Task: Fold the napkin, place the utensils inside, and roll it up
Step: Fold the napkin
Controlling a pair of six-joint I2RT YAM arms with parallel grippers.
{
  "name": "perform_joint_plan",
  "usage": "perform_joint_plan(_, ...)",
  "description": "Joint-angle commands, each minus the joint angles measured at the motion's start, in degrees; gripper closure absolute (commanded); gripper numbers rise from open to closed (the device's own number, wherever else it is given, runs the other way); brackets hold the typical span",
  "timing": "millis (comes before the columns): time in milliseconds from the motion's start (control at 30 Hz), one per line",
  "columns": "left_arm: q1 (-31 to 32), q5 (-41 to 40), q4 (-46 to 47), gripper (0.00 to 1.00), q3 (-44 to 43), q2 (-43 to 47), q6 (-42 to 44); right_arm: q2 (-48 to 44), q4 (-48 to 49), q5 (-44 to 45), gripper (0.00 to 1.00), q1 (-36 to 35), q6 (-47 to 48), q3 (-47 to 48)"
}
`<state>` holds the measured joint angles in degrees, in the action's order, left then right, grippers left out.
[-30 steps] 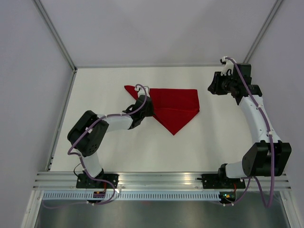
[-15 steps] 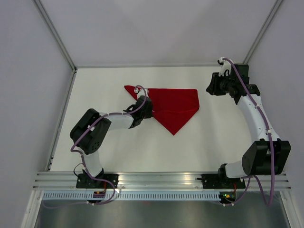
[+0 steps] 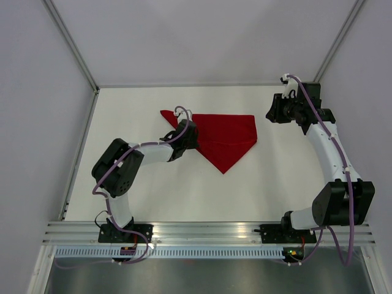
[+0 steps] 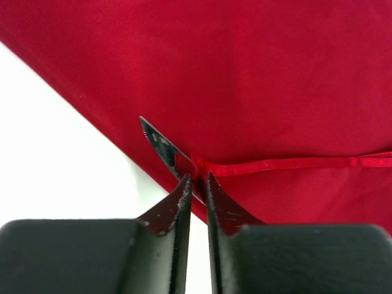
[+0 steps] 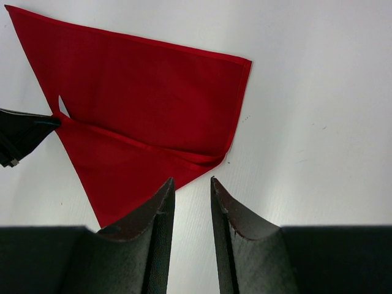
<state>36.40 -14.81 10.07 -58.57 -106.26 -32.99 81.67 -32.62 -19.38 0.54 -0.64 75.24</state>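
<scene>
The napkin (image 3: pixel 226 136) lies where it lay half a second ago, with the same outline and no shift on the table (image 3: pixel 153 196). It sits toward 12 o'clock of the table's middle, folded into a flat red triangle with its long edge at 12 o'clock and its point at 6 o'clock. The cloth is smooth and slightly shiny. A thin raised ridge (image 4: pixel 288 163) runs across it from the 9 o'clock side toward 3 o'clock.

At the napkin's 9 o'clock edge the knife (image 4: pixel 158 141) shows only as a short serrated silver tip lying on the red cloth. The rest of it is hidden.

The left gripper (image 4: pixel 197 179) has crept a touch toward 12 o'clock since the earlier frame. Its fingers are drawn almost together, starting to open at the knife just where the ridge begins.

The right gripper (image 5: pixel 192 182) has not moved. It hangs off the napkin's 3 o'clock corner, apart from the cloth, its fingers a narrow gap apart and holding nothing.
</scene>
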Motion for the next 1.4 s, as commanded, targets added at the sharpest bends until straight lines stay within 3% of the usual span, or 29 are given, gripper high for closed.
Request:
perform_joint_plan(0,-0.81,0.66,-0.31,0.79,-2.08,-0.88,-0.23,-0.19,-0.34,0.74,0.64,-0.1,0.12,-0.36)
perform_joint_plan(133,-1.33,1.01,-0.13,0.73,-2.08,-0.71,-0.49,-0.19,-0.25,0.66,0.65,-1.75,0.12,-0.45)
perform_joint_plan(267,-1.69,0.57,0.57,0.53,-1.29,0.87,0.12,-0.11,-0.34,0.74,0.64,-1.77,0.12,-0.45)
perform_joint_plan(467,-4.93,1.8,0.39,0.37,-0.94,4.21,-0.66,0.07,-0.25,0.74,0.65,-2.12,1.7,-0.36)
perform_joint_plan(733,-16.0,8.29,-1.27,0.36,-0.67,5.98,-6.72,-0.02,-0.34,0.48,0.65,-2.29,1.7,-0.36)
perform_joint_plan(967,-23.38,13.75,-0.84,0.36,-4.18,0.27,-11.21,-0.19,-0.43,-0.05,0.65,-2.47,1.52,-0.27)
perform_joint_plan(1367,-27.53,19.56,0.75,0.37,-12.62,-13.0,-18.77,-0.28,-0.43,-0.49,0.66,-2.64,1.52,-0.62)
